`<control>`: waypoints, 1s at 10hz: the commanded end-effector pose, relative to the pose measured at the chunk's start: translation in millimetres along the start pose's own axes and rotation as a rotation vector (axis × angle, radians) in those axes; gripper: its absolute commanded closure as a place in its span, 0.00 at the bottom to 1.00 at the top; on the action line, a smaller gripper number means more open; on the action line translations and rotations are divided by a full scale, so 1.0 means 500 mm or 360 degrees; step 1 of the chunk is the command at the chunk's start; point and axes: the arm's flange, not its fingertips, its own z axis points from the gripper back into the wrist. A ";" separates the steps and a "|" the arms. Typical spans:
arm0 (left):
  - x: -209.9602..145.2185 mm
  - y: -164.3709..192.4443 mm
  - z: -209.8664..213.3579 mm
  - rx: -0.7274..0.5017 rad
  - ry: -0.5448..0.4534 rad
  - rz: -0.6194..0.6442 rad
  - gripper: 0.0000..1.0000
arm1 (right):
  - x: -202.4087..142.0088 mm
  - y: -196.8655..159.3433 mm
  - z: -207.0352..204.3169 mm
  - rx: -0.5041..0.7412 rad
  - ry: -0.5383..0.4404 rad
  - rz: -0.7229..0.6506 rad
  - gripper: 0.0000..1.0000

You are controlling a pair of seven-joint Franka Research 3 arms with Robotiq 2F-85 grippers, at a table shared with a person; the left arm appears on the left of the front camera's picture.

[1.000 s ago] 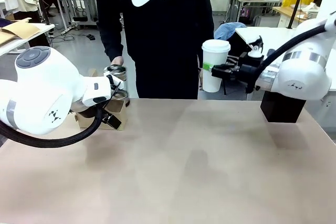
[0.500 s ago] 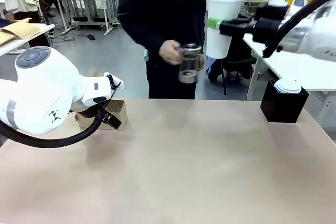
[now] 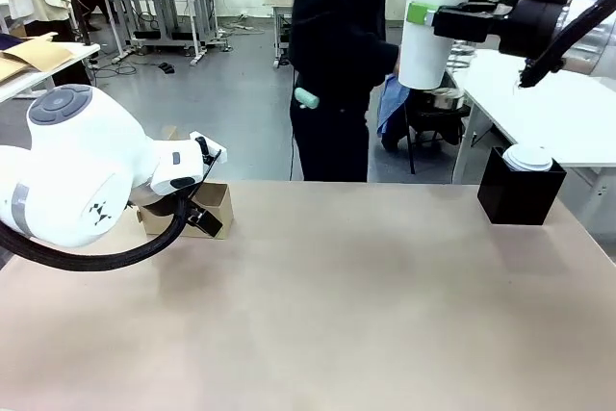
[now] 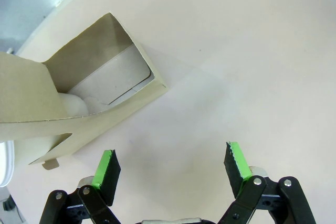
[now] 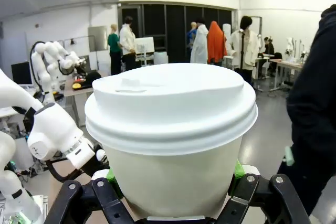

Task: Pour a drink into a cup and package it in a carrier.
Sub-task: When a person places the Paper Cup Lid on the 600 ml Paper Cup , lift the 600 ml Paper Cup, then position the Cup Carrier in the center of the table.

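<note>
cup: tall white tapered paper cup (image 3: 428,50) with a white plastic lid, upright and raised high at the far right, well above the pale surface (image 3: 337,305).
right jaws: clamped on the cup's upper part, green pads (image 3: 416,13) pressed against the paper on either side.
left jaws: wide apart with nothing between them, low over bare surface just beside the carrier, not touching it.
carrier: low brown cardboard carrier (image 4: 68,82) on the surface's far left, something white inside it.
box: black cube-shaped box (image 3: 518,197) on the right of the surface, white lids (image 3: 528,157) on top.
person: person in dark clothes (image 3: 337,64) standing beyond the far edge, near the raised cup.
</note>
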 end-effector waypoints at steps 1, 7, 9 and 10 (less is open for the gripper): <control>-0.001 0.002 0.001 -0.0003 -0.0002 0.0004 0.00 | 0.007 0.001 -0.017 -0.0040 0.0017 0.0019 0.19; 0.000 0.000 0.000 0.0000 0.0000 0.0000 0.00 | 0.007 0.001 -0.017 -0.0040 0.0017 0.0019 0.19; 0.004 0.000 0.010 0.0011 -0.0021 0.0021 0.00 | 0.007 0.001 -0.017 -0.0040 0.0017 0.0019 0.19; 0.019 -0.004 0.054 0.0050 -0.0021 0.0073 0.00 | 0.007 0.001 -0.017 -0.0040 0.0017 0.0019 0.19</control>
